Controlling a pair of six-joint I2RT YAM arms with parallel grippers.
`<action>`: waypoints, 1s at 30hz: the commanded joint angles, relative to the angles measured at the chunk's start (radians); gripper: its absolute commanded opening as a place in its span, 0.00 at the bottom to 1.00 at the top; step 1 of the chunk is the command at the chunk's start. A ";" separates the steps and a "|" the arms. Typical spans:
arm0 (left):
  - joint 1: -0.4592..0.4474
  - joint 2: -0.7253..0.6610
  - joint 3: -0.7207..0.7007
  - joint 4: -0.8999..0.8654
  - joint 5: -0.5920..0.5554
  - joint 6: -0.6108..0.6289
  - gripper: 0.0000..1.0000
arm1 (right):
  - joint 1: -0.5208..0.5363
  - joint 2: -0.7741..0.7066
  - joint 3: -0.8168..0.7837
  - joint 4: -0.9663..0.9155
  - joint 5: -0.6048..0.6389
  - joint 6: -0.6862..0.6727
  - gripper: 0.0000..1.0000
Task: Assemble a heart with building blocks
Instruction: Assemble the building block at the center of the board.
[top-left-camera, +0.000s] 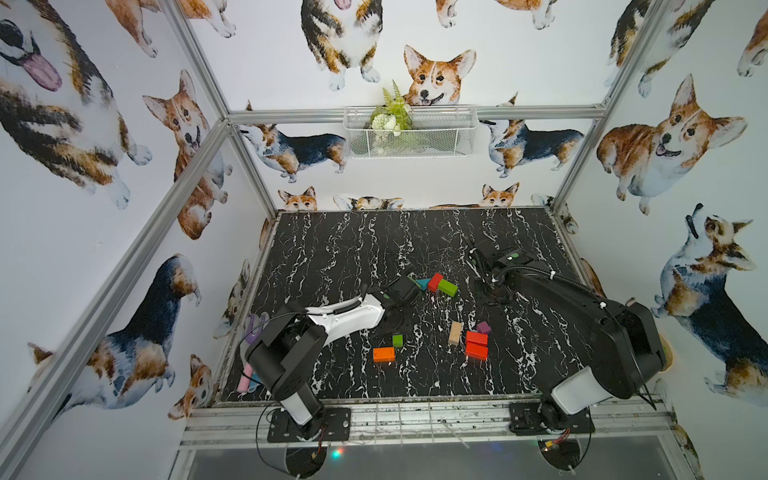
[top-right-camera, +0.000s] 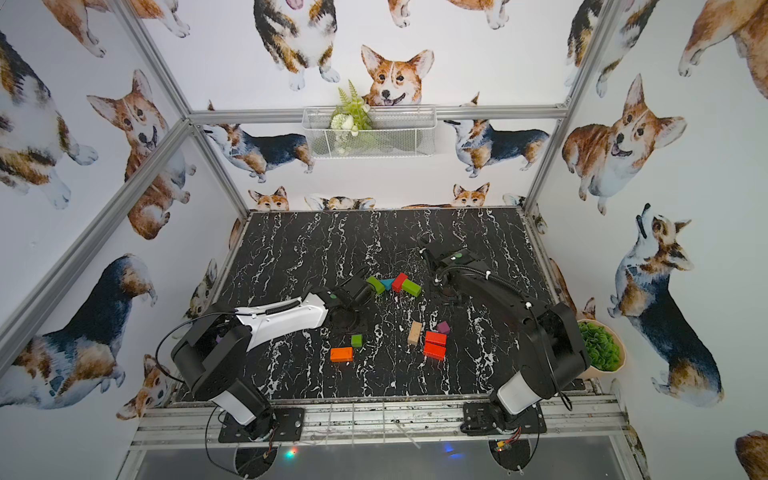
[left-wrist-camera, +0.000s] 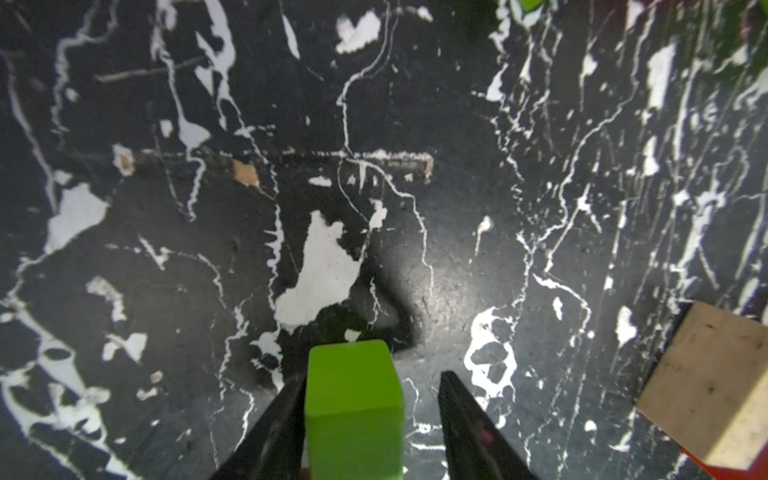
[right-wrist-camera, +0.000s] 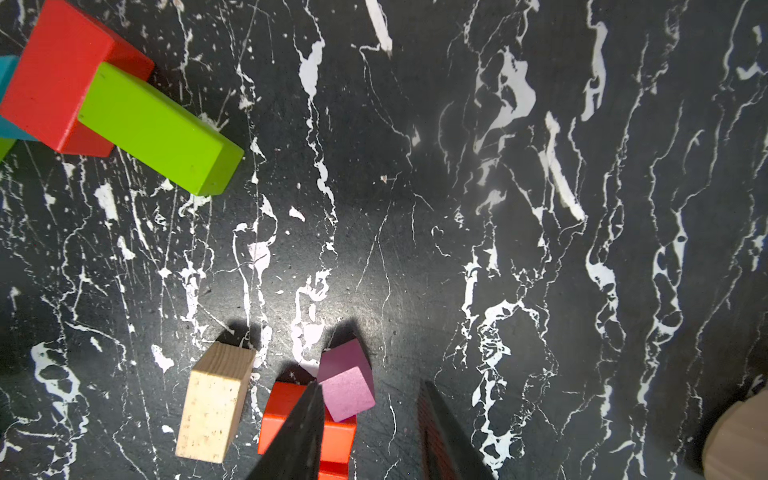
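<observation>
1. Now straddling green bar (left-wrist-camera: 353, 407) with left gripper (left-wrist-camera: 372, 375), jaws partly open, touching one side only, probably about to grasp it, apart from started heart (top-right-camera: 399, 282), mid-frame.
2. Holding right gripper (right-wrist-camera: 371, 386) aside, jaws narrowly open, empty.

No legible txt, labels, brand marks, nos. or signs found in any view; nothing readable at this res.
</observation>
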 joint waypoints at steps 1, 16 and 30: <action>-0.002 0.030 0.018 -0.050 -0.035 0.047 0.38 | 0.001 -0.009 -0.009 -0.002 0.004 0.012 0.40; 0.095 0.102 0.184 -0.155 -0.151 0.500 0.01 | 0.000 -0.028 0.001 -0.006 0.007 0.029 0.40; 0.125 0.057 0.073 -0.094 -0.042 0.471 0.53 | -0.001 -0.075 0.011 -0.040 0.016 0.014 0.40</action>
